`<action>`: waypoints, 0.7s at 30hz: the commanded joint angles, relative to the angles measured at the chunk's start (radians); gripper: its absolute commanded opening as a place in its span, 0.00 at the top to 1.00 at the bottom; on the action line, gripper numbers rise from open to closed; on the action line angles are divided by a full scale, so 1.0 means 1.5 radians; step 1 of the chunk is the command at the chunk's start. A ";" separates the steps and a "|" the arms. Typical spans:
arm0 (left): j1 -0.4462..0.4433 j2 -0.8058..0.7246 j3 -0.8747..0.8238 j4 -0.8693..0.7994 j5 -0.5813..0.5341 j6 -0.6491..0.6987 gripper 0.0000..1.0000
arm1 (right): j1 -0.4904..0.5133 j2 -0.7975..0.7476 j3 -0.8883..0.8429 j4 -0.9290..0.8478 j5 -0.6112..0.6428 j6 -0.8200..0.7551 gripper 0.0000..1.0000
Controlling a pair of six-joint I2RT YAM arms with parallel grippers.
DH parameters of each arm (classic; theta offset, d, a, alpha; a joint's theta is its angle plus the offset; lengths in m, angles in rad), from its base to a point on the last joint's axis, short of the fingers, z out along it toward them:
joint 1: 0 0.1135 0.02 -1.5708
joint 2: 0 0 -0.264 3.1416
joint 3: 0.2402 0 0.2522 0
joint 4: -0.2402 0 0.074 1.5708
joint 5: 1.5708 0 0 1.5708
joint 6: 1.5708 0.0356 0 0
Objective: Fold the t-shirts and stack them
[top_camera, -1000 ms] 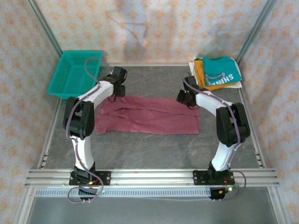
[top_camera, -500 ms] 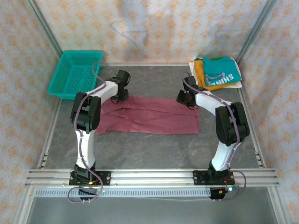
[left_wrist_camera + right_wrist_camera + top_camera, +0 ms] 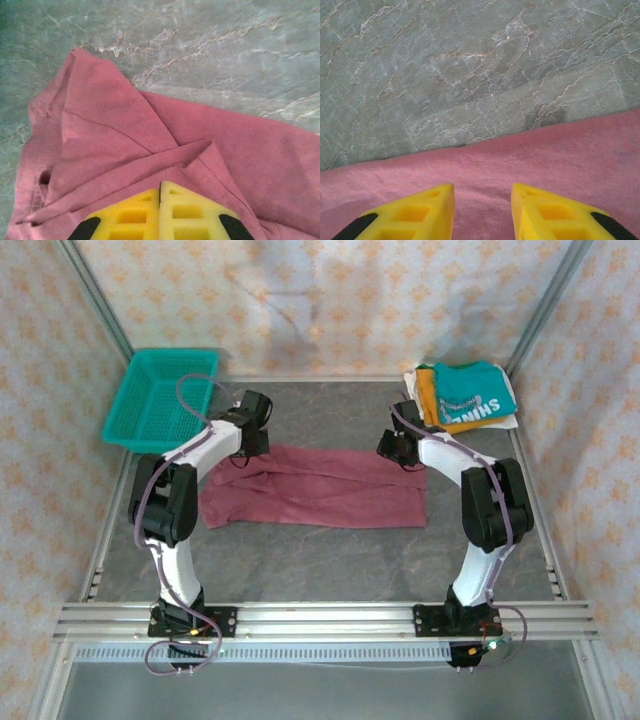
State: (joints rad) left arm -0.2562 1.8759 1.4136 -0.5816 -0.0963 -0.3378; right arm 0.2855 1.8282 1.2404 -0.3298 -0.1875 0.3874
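Note:
The maroon t-shirt [image 3: 315,487] lies as a long folded strip across the middle of the grey table. My left gripper [image 3: 249,436] sits at the strip's far left corner. In the left wrist view the left gripper [image 3: 160,183] has its yellow fingers pressed together, and folds of the maroon t-shirt [image 3: 110,125] run into their tips. My right gripper [image 3: 399,448] hangs over the far right corner. In the right wrist view the right gripper [image 3: 482,187] is open just above the maroon t-shirt [image 3: 545,150] near its far hem. The teal, orange-yellow and cream t-shirts [image 3: 466,395] are stacked at the back right.
A teal mesh basket [image 3: 160,398] stands at the back left corner. Patterned walls and metal posts enclose the table [image 3: 320,550]. Bare grey surface stretches between the shirt and the near rail.
My left gripper has closed at the shirt's far left corner, and the left arm's elbow has swung to the left. The right arm has not moved.

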 commanded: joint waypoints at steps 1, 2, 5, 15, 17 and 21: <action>-0.012 -0.028 -0.035 -0.004 -0.029 -0.029 1.00 | 0.001 0.008 0.014 -0.008 0.012 -0.012 0.65; -0.013 -0.031 -0.044 -0.001 -0.017 -0.027 1.00 | 0.001 0.007 0.013 -0.009 0.011 -0.013 0.65; -0.013 -0.021 -0.049 0.001 0.006 -0.009 0.93 | 0.001 0.007 0.011 -0.006 0.008 -0.014 0.65; -0.006 0.027 -0.065 0.069 0.020 -0.077 0.70 | 0.059 0.110 0.172 -0.144 0.006 -0.138 0.69; 0.008 0.027 -0.080 0.070 0.044 -0.101 0.82 | 0.084 0.149 0.216 -0.174 0.046 -0.161 0.71; 0.015 -0.003 -0.134 0.074 0.050 -0.127 0.85 | 0.109 0.215 0.276 -0.186 0.049 -0.177 0.72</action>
State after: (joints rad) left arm -0.2516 1.9343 1.2686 -0.4900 -0.0288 -0.4545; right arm 0.4156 2.0892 1.5990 -0.4953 -0.1600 0.1947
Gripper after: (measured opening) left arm 0.150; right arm 0.281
